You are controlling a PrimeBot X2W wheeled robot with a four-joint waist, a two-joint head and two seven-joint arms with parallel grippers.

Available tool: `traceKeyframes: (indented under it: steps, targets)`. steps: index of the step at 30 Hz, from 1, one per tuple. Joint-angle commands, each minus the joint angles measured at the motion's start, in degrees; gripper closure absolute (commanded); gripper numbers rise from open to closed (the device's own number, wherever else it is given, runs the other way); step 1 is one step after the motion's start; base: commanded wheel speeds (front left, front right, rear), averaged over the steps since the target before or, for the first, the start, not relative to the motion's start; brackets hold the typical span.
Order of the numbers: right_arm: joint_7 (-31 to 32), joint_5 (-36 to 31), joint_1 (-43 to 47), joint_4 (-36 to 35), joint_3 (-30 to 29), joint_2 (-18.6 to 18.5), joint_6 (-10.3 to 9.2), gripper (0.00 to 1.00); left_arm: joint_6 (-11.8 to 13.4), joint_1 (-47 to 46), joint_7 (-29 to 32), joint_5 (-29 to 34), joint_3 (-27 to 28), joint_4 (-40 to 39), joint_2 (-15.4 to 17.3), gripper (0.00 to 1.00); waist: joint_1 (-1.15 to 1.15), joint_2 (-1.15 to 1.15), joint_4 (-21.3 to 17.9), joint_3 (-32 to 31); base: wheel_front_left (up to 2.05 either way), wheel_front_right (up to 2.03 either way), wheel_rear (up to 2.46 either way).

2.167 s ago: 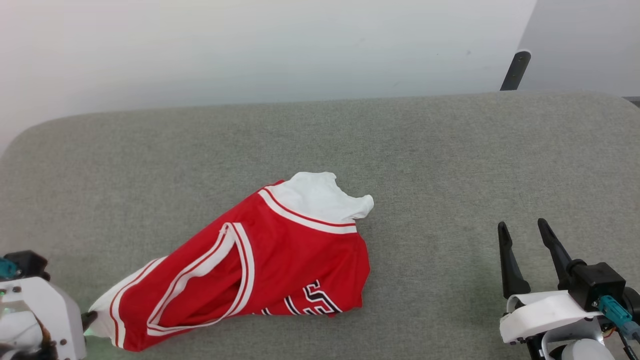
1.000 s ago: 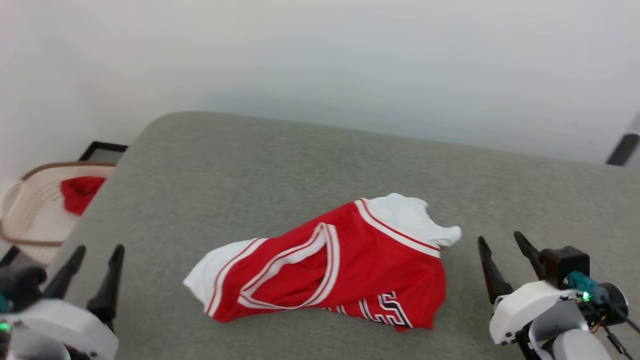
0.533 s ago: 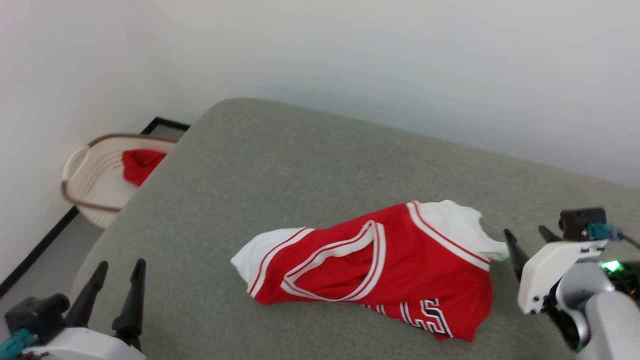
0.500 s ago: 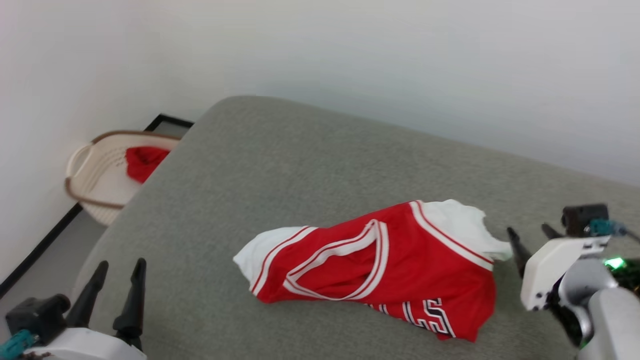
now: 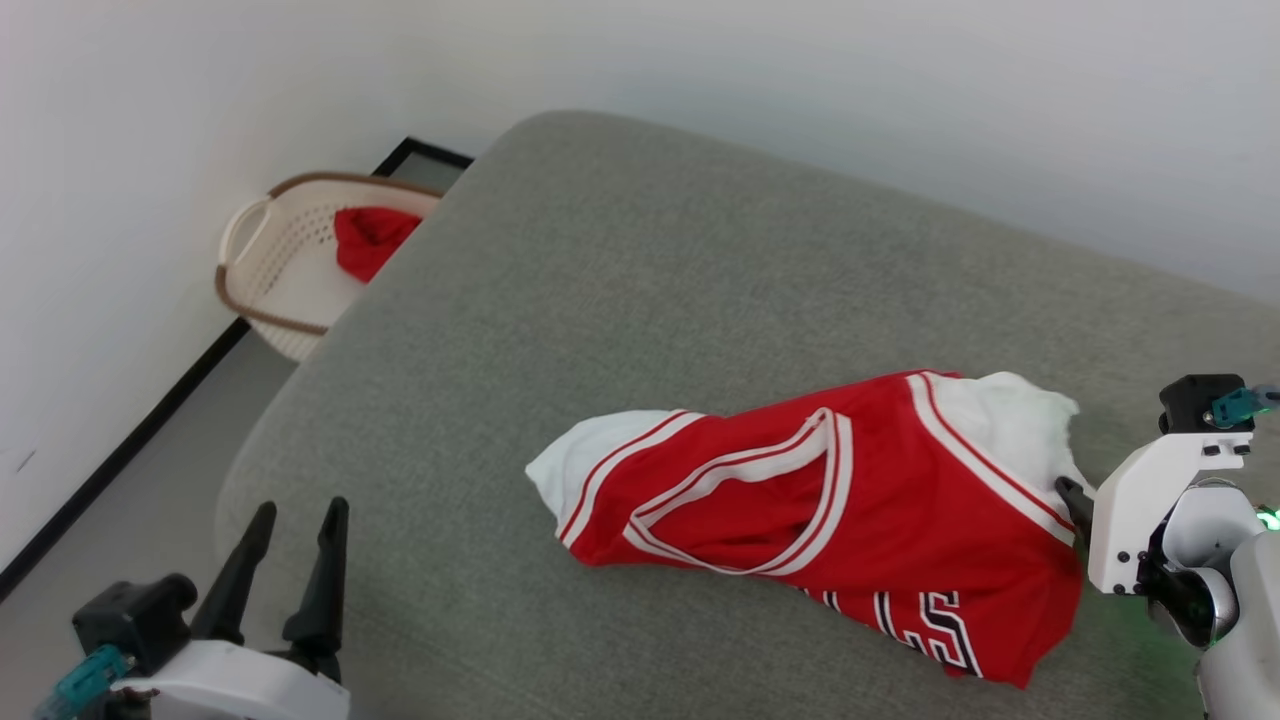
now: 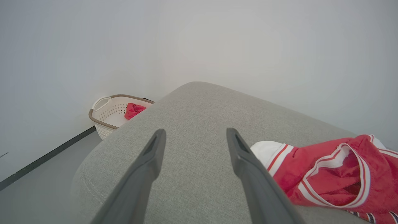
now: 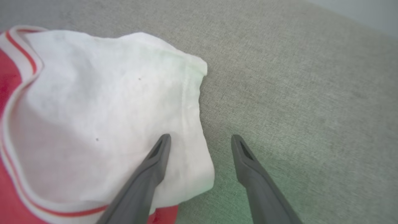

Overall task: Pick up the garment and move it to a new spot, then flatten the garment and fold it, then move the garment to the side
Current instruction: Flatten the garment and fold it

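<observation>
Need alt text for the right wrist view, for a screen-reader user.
Right gripper, open, poised at the edge of the garment: one finger over its white sleeve, the other over the bare grey cushion. Red fabric with red-and-white trim runs down the left edge.

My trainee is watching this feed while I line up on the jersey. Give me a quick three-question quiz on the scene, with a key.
1. True or false: the left pincer and the right pincer both stand open, with nothing held.
2. Which part of the garment lies closest to the right pincer? A) a white sleeve B) the chest lettering C) the striped neck opening
3. What lies in the basket beside the grey cushion?
Key: 1 true; 2 A; 3 a small red cloth.
</observation>
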Motion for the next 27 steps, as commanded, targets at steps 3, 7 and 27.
traceKeyframes:
  steps: [3,7,27]
  targets:
    - [2.2,0.5,-1.6,1.9,0.5,-0.7,-0.02,0.0,-1.2,-0.9,-0.3,1.4,1.3,0.6,-1.8,0.0,0.0,0.0,1.9,2.6,0.0,0.0,0.0]
    - [2.7,0.6,-2.4,3.7,0.3,-1.1,-0.03,0.34,-2.0,-1.2,-0.3,2.1,2.1,1.0,-3.1,0.0,0.0,0.0,2.1,3.2,0.0,0.0,0.0]
    - [-2.3,1.8,-5.7,1.8,1.6,-4.6,-0.03,1.0,-4.2,0.7,-0.3,5.3,6.6,2.0,-4.1,0.0,0.0,0.0,-5.4,0.2,0.0,0.0,0.0]
